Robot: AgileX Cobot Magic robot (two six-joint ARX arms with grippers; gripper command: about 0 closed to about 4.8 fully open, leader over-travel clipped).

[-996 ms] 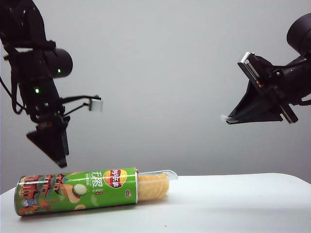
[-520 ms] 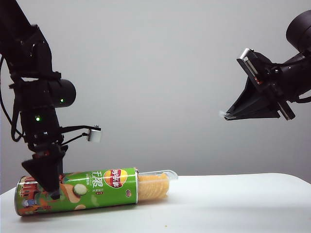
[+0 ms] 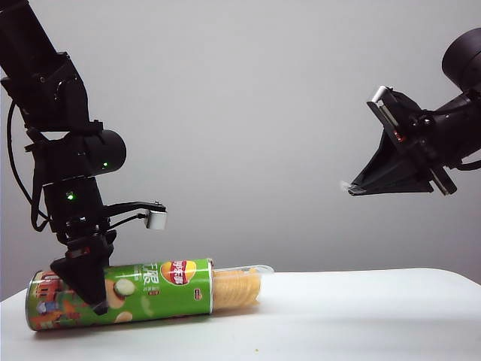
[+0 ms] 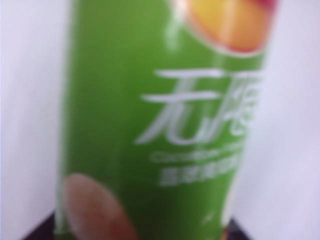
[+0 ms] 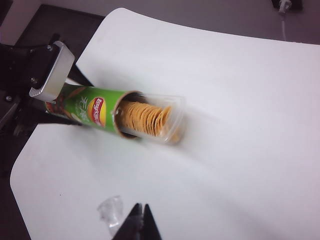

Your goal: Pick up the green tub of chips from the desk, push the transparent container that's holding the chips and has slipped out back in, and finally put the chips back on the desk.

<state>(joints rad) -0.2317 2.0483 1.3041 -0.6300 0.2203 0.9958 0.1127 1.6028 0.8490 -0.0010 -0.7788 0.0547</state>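
green tub of chips (image 3: 120, 294) lies on its side, left on worktop (image 3: 361, 316); transparent container (image 3: 244, 280) with chips (image 3: 235, 288) sticks out right end. left gripper (image 3: 84, 280) straddles tub's left half, jaws wide, grip uncertain. right gripper (image 5: 140, 223) high right, jaws shut, empty, judged waiting to push.

Blurred close-up of the bright-green cylindrical cardboard tub of chips (image 4: 150, 120), white Chinese lettering across its side, red-and-yellow round logo (image 4: 232, 22) at one end, lying on the plain white smooth desk (image 4: 292, 150), dark shapes at the frame's lower corners
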